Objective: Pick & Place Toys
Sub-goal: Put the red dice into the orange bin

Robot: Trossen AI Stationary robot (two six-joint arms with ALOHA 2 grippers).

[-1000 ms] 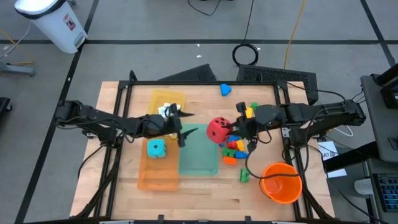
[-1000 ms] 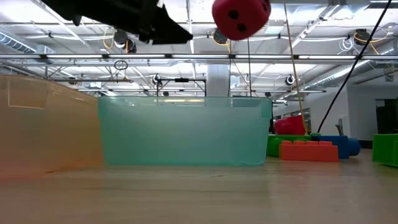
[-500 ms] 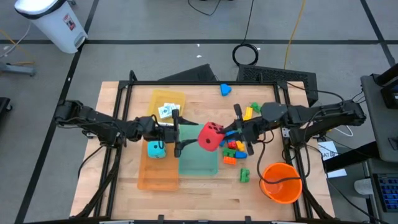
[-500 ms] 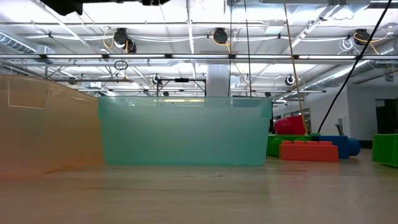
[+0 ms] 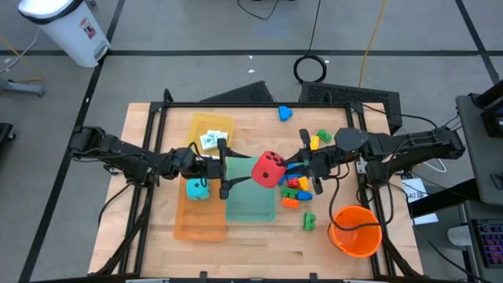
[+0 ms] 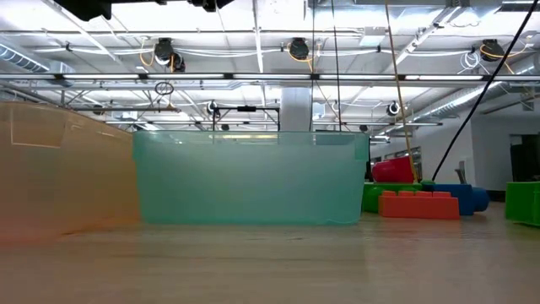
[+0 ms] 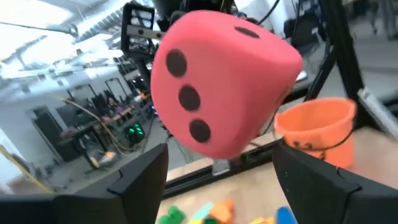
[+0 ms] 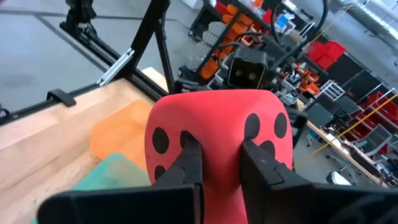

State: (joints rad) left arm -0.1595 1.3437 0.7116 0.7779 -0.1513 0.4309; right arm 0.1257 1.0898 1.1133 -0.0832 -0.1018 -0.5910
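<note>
- The right gripper (image 5: 292,168) is closed on the red die (image 5: 268,169); in the right wrist view its two fingers (image 8: 186,163) press into the die's near face, pinching the soft material between them.
- The die hangs in the air, clear of the table (image 5: 259,236), over the right-hand edge of the teal tray (image 5: 250,204), so the tray lies almost directly beneath the right gripper's load.
- The left gripper (image 5: 232,167) stands wide open just on the other side of the die, facing the right gripper. In the left wrist view the die fills the space ahead of the spread fingers (image 7: 140,180) without touching them.
- The two grippers lie on one line across the table with the die between them; the right one alone bears it.
- Judged from this, the coming move turns on a short gap: either the left gripper closes across the die for a handover, or the right lets it fall into the tray below.
- The teal die (image 5: 197,188) sits in the orange tray (image 5: 196,224), close under the left arm.
- The loose bricks (image 5: 297,189) lie beneath the right arm, between the teal tray and the orange bucket (image 5: 355,230).
</note>
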